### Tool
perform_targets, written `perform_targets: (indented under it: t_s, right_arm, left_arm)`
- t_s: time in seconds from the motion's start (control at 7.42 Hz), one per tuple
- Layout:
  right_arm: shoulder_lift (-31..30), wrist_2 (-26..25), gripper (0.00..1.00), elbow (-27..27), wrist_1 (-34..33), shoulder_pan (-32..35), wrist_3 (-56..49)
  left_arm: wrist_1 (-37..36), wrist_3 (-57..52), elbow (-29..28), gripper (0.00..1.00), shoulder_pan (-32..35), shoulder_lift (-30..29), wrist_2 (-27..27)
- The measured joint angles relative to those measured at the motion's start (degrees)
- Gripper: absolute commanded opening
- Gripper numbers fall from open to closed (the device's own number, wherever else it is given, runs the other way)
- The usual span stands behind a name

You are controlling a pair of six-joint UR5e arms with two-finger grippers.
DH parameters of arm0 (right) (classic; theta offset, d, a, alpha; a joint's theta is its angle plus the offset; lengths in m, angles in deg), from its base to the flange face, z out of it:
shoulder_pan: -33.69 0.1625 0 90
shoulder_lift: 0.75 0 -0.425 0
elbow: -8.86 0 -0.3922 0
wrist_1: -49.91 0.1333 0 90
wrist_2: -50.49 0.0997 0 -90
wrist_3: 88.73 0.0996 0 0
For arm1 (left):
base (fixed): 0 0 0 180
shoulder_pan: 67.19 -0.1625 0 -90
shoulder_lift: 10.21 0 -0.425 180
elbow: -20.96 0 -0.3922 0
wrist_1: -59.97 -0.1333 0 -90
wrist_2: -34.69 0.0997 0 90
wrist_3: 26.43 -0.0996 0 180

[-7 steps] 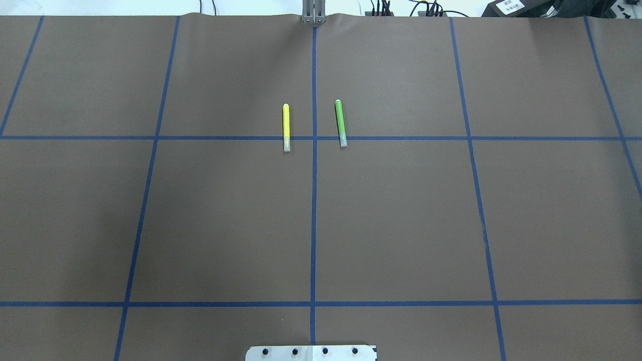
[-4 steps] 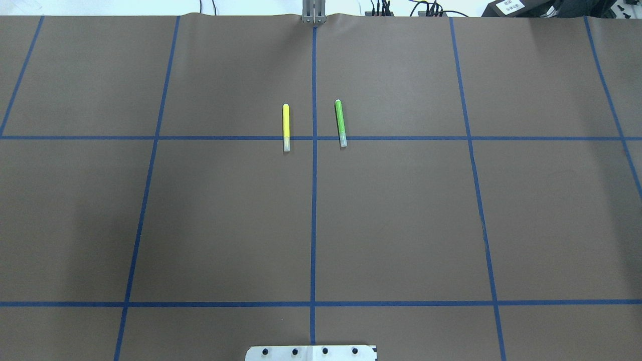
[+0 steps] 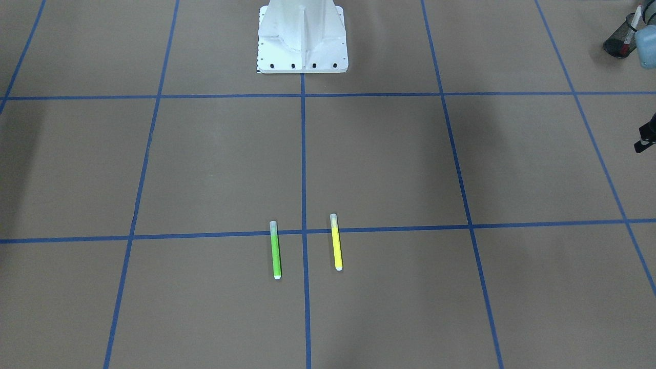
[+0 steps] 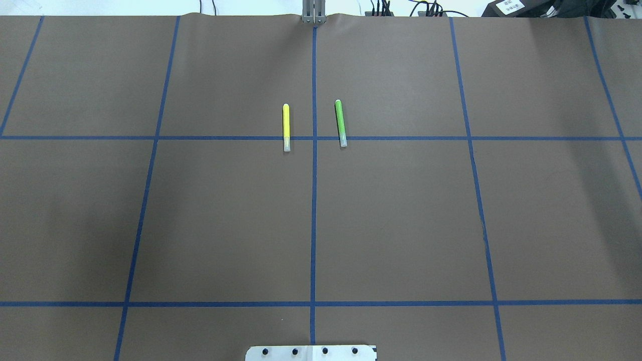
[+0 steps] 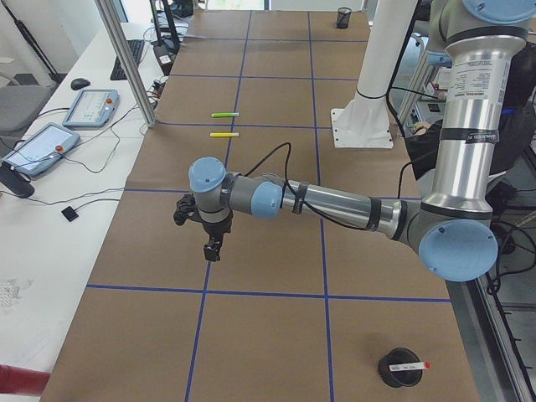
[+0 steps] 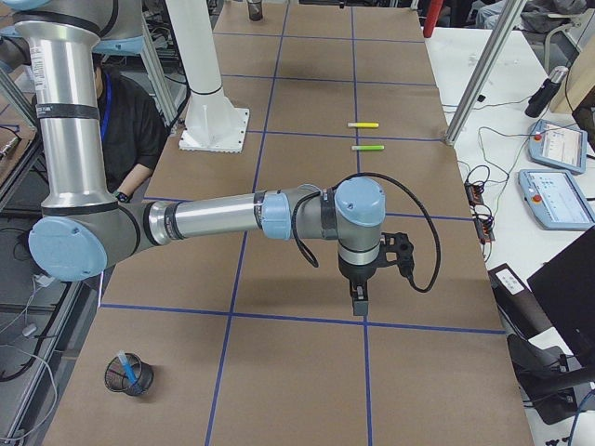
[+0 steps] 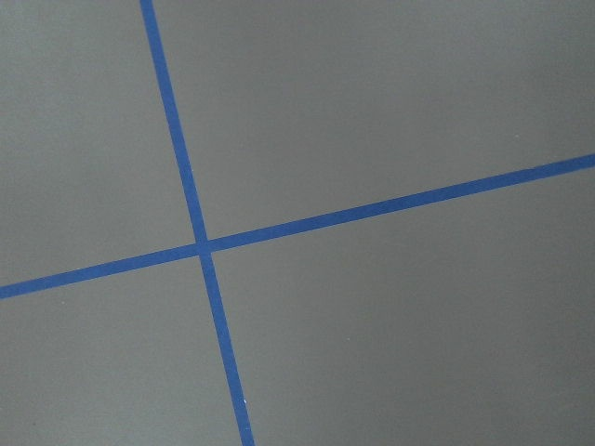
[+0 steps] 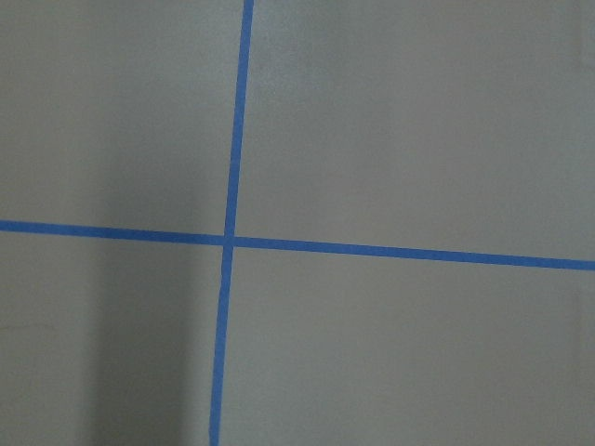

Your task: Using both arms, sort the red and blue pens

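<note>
Pens are already found in cups. The red pen (image 5: pixel 412 366) is kept in a black cup (image 5: pixel 399 376) at the robot's left end of the desk (image 4: pixel 401 225). The blue pen (image 6: pixel 127 364) is stood in a mesh cup (image 6: pixel 130 379) at the right end, so each colour is kept on its own side. The left claw (image 5: pixel 211 248) is held high over the desk and pointed down, and so is the right claw (image 6: pixel 359 302). No pen is seen in either. It cannot be told if the claws are apart or together. The yellow marker (image 4: pixel 286 128) and the green marker (image 4: pixel 340 123) are laid side by side in the middle, far from the robot, likely because they are not part of the sorting.
</note>
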Motion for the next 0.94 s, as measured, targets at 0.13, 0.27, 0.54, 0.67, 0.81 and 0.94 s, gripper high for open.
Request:
perform_targets:
  t_s: [0.13,0.27,0.54,0.67,0.81,0.94]
  right_arm:
    - [-1.1,1.1,1.00,0.4,0.1,-0.9,0.2]
    - [-2.7,1.7,1.00,0.5,0.2,-1.8,0.3]
    - [-4.4,1.9,1.00,0.2,0.1,-2.6,1.1]
    - [-4.8,2.0,1.00,0.0,0.0,-2.7,1.3]
    - [-5.2,2.2,1.00,-0.5,0.0,-2.7,1.3]
    - [-5.4,2.3,1.00,-0.9,0.1,-2.7,1.3]
  left_arm:
    - [0.7,-0.1,-0.7,1.00,0.7,0.9,0.0]
    - [1.0,-0.3,-1.3,1.00,1.8,1.6,-0.1]
    - [0.5,-3.6,-2.2,1.00,5.9,3.2,-0.3]
    - [0.2,-5.5,-2.9,1.00,7.9,3.6,-0.3]
    - [0.1,-6.4,-3.5,1.00,9.0,3.8,-0.4]
    - [0.1,-6.7,-3.9,1.00,9.5,3.8,-0.3]
